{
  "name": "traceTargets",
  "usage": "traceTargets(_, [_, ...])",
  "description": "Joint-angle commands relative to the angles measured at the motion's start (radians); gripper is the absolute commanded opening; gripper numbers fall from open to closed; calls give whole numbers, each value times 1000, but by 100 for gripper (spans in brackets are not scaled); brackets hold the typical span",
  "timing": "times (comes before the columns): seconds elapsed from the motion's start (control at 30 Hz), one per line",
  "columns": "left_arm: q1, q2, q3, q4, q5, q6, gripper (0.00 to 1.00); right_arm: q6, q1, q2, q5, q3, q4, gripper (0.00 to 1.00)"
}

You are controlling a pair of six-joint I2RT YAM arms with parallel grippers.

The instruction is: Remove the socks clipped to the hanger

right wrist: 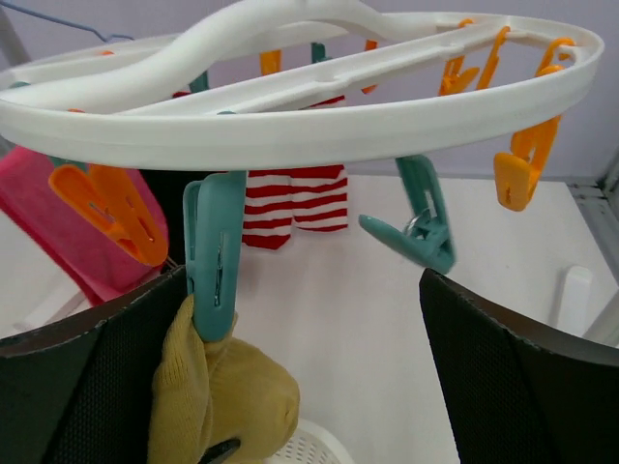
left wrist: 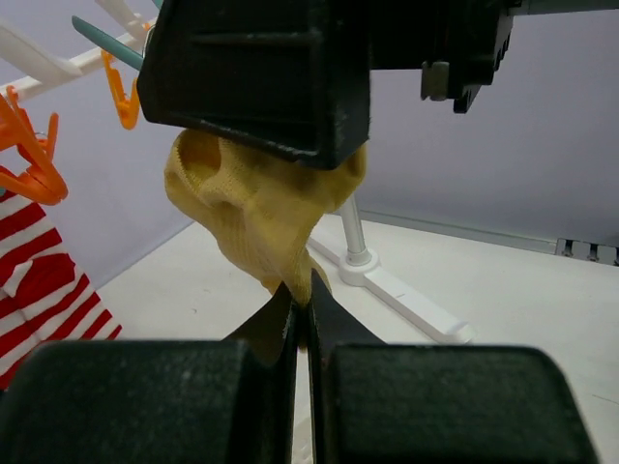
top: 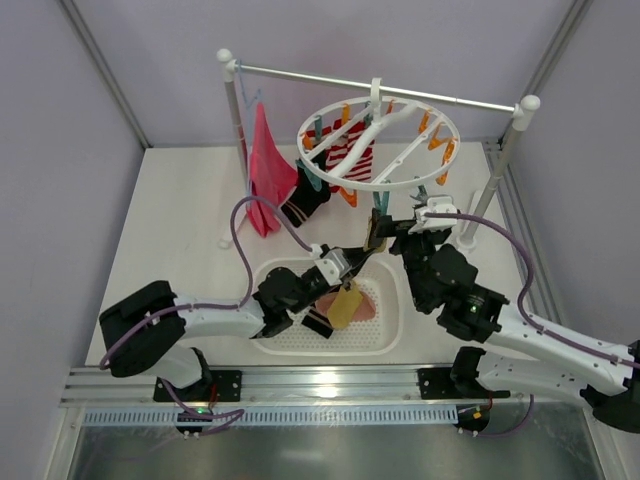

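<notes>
my left gripper (left wrist: 302, 324) clamps the mustard sock (left wrist: 261, 208) to tug it free; right gripper (right wrist: 300, 290) gapes around its teal clip (right wrist: 215, 256) at the hanger's (right wrist: 290, 135) 6 o'clock, probably to pinch it open.

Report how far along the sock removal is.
Done: a mustard yellow sock and a pale pink sock lie in the white perforated basket. In hand: left gripper pinches a second mustard sock, still in its teal clip. Left: red-and-white striped sock, black sock.

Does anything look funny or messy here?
Yes: the mustard sock is scrunched into a lump under a teal clip on the hanger, pinched at its tip by the left gripper.
</notes>
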Motion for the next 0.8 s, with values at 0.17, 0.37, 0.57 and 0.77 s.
traceTargets(0.17, [0,-121,60,-314,74,-4,0,56,-93,-218,-388,-97,-19,100])
traceTargets(0.37, [46,-125,77,-379,87,-53,0,136,-265,-243,-653,-108,-25,100])
traceTargets(0.57, [66,-108,103,-411,113,-76,0,188,-379,-151,-850,-72,-5,100])
traceTargets(0.77, [107,-139,95,-432,210,-118,0,266,-485,-108,-1078,-91,64,100])
